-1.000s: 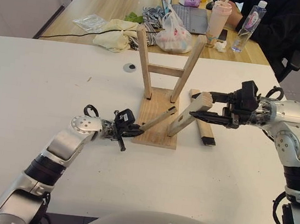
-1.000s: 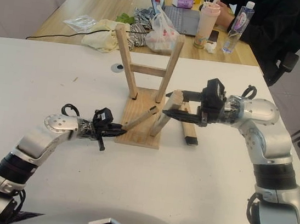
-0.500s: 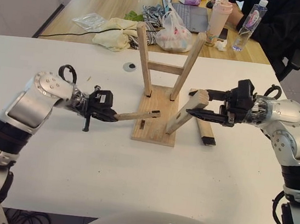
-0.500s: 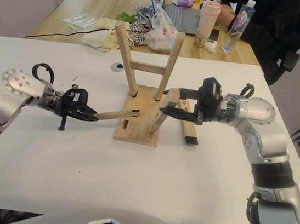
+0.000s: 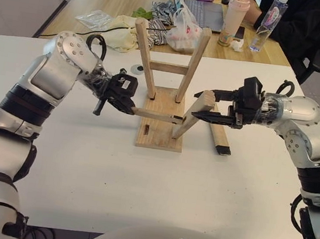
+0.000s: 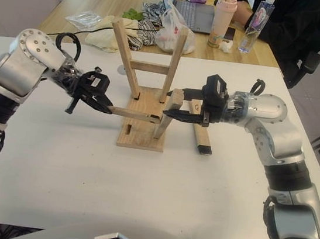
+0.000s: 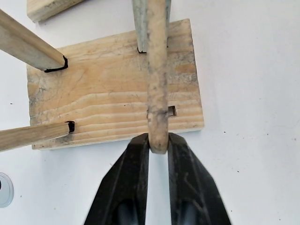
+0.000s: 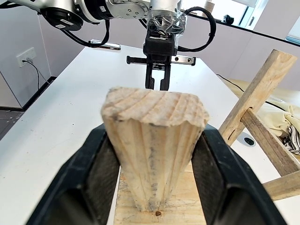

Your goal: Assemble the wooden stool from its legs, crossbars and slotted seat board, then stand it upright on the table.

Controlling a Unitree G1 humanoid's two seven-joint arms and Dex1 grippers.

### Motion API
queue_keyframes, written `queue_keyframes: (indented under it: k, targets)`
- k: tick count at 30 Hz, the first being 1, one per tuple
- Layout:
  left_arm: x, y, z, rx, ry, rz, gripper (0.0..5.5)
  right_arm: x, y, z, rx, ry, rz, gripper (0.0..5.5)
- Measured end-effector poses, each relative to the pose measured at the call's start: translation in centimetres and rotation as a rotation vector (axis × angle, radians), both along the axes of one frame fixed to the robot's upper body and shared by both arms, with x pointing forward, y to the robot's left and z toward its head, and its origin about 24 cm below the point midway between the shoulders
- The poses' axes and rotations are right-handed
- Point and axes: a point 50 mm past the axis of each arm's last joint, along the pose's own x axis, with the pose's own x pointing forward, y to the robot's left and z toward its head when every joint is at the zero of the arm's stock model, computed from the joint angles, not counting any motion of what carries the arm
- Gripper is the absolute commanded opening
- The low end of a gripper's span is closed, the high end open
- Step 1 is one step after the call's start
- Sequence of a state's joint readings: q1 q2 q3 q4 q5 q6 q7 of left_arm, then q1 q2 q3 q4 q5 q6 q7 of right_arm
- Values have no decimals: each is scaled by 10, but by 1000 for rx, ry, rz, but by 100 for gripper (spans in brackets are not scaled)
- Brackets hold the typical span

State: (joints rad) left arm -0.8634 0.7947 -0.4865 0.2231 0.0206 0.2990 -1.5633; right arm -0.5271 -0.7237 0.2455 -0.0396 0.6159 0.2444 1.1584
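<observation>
crossbar point(image 7: 157, 84): far end cut off by the frame edge in left wrist view | its tip at the held leg point(image 5: 188, 118): inserted or only touching, cannot tell | loose leg point(image 5: 221, 140): partly hidden behind right gripper point(image 5: 198, 105)

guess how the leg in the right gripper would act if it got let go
Probably stiff: the leg looks like solid, thick wood, so the right gripper shouldn't bend it. Likely to stay standing if released, since its foot is set in a slot in the seat board. Unlikely to roll far, given its flat-sided section.
</observation>
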Motion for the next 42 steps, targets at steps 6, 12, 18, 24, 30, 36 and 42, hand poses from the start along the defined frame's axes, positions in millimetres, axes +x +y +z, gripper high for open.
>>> queue_keyframes:
  k: [6, 12, 18, 24, 30, 36, 42]
  targets:
    - [7, -5, -6, -6, 29, 0, 36, 1, 1, 0, -2, -2, 0, 205]
    - [3, -10, 1, 15, 31, -2, 36, 1, 1, 1, -3, -3, 0, 205]
    - [3, -13, 18, 16, 5, 10, 36, 1, 1, 1, -4, -3, -1, 205]
    - [-2, -17, 29, -13, -8, 40, 36, 1, -2, 1, -15, -2, -8, 205]
    - [-17, -35, 38, -183, 12, 13, 36, 2, -6, 0, -32, 4, -41, 205]
    - [-24, -57, 49, -342, -57, -49, 36, 2, -8, -5, -38, 29, -69, 205]
    - [-18, -48, 38, -396, -52, -44, 36, 3, -9, -6, -37, 30, -79, 205]
